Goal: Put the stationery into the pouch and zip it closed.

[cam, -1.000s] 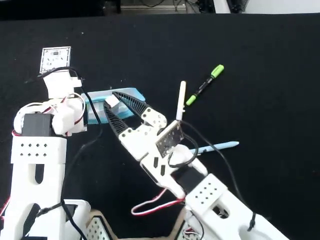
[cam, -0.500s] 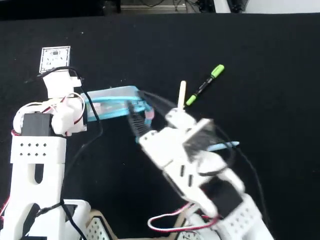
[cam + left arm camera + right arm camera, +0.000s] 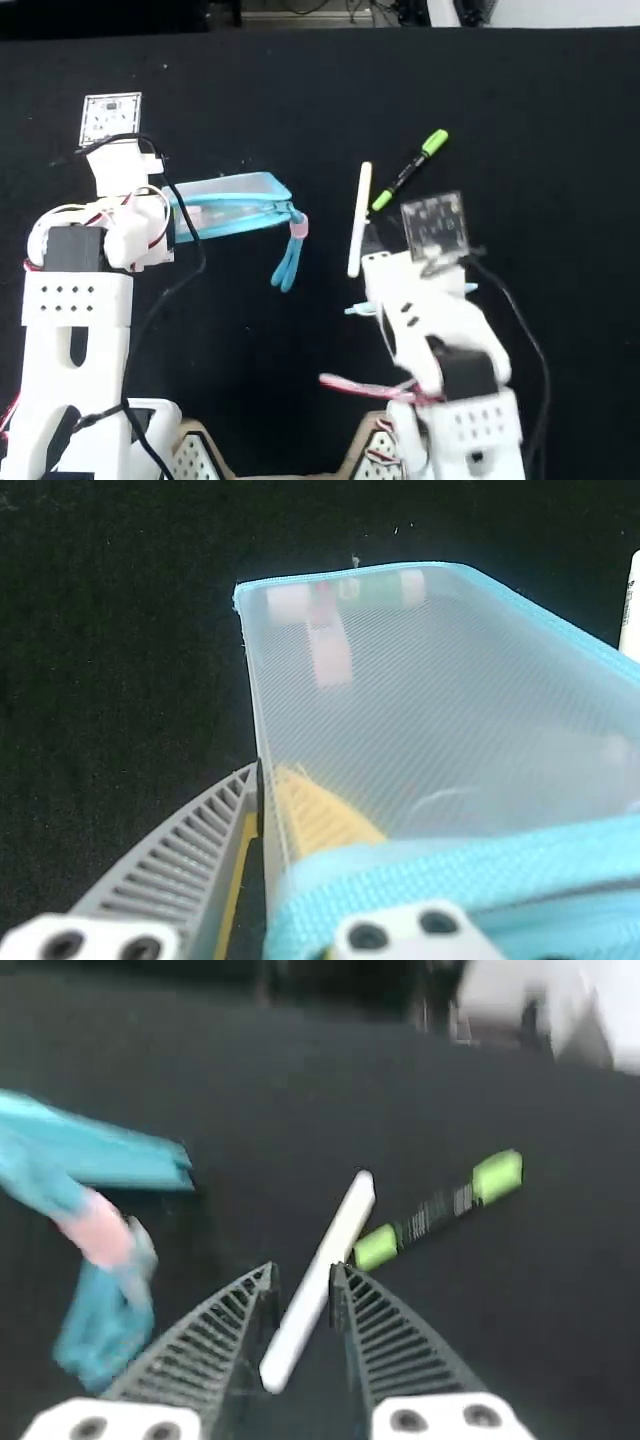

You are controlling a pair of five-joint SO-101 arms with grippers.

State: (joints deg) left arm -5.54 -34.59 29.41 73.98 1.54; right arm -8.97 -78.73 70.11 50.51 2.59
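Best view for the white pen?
High view: the white pen shows full length, beside the green marker. Right wrist view has it foreshortened between the jaws; left wrist view catches just a sliver at the frame edge.

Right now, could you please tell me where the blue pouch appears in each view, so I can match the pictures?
High view: the pouch is left of centre, next to the left arm.
Left wrist view: the pouch is close up, clamped in the left claw.
Right wrist view: the pouch is off to one side, its strap trailing.
Shared landmark: the white stick beside it, also in the right wrist view.
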